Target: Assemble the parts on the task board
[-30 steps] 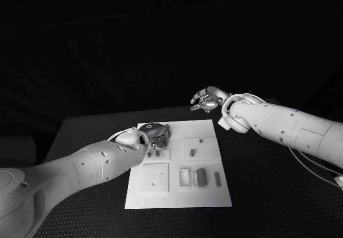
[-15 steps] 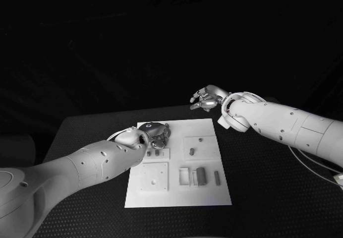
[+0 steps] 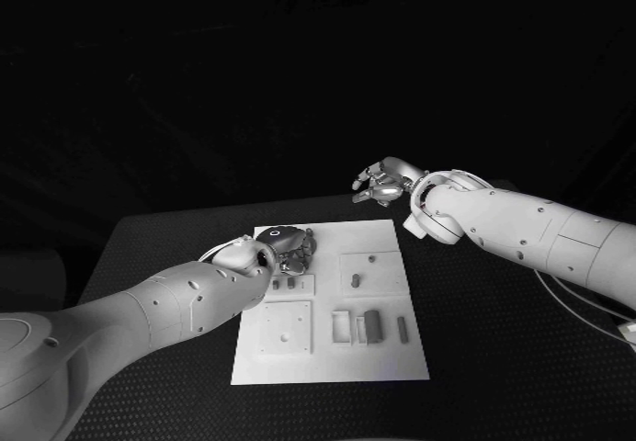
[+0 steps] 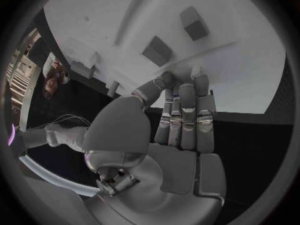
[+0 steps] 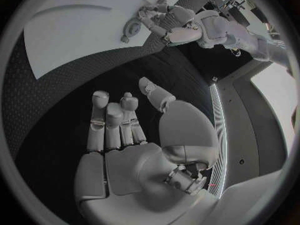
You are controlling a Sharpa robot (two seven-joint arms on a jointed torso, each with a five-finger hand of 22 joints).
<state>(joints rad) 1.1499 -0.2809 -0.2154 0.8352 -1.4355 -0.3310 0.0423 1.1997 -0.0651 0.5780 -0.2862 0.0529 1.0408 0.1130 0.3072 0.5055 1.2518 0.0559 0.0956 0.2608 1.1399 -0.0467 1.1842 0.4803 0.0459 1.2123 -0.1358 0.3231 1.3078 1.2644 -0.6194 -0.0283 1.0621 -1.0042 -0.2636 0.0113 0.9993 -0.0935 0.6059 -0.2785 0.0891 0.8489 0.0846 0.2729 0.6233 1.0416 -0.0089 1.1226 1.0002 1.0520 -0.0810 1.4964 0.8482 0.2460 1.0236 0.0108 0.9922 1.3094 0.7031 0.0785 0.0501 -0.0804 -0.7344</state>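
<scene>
The left hand point(image 3: 281, 250) is rested on the task board point(image 3: 335, 358), fingers together, nothing held. The right hand point(image 3: 384, 184) is raised beyond the board's far edge, fingers loosely spread, nothing held.

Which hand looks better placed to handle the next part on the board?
Probably the left hand: it sits over the far left corner of the board, fingertips by the small parts. The right hand hangs beyond the board's far edge, over bare table, holding nothing.
</scene>
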